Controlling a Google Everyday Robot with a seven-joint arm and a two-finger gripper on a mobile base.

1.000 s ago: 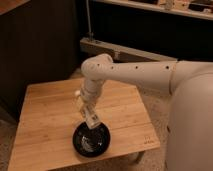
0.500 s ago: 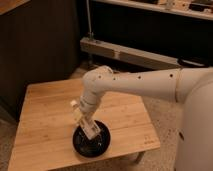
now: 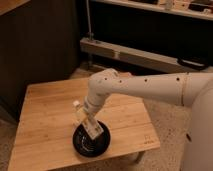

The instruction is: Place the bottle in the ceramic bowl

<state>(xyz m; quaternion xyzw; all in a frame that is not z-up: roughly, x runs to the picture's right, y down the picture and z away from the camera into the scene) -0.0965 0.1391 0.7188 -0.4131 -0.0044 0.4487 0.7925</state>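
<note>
The ceramic bowl point(image 3: 101, 146), round, glossy and black, sits on the wooden table point(image 3: 45, 107) near its front edge. My gripper point(image 3: 86, 119) hangs from the white arm point(image 3: 145, 87) just above the bowl's back left rim. It is opening around the bottle point(image 3: 93, 128), a small whitish thing, tilted. The gripper's lower end reaches over the inside of the bowl. I cannot tell whether the bottle touches the bowl. The gripper hides part of the bottle.
The table is small, with an edge close to the bowl at the front. A speckled floor point(image 3: 165, 125) lies to the right. A dark cabinet point(image 3: 35, 45) and a low metal rail point(image 3: 135, 55) stand behind.
The arm has reached lower and further forward. The gripper with the bottle has come down a little over the bowl.
</note>
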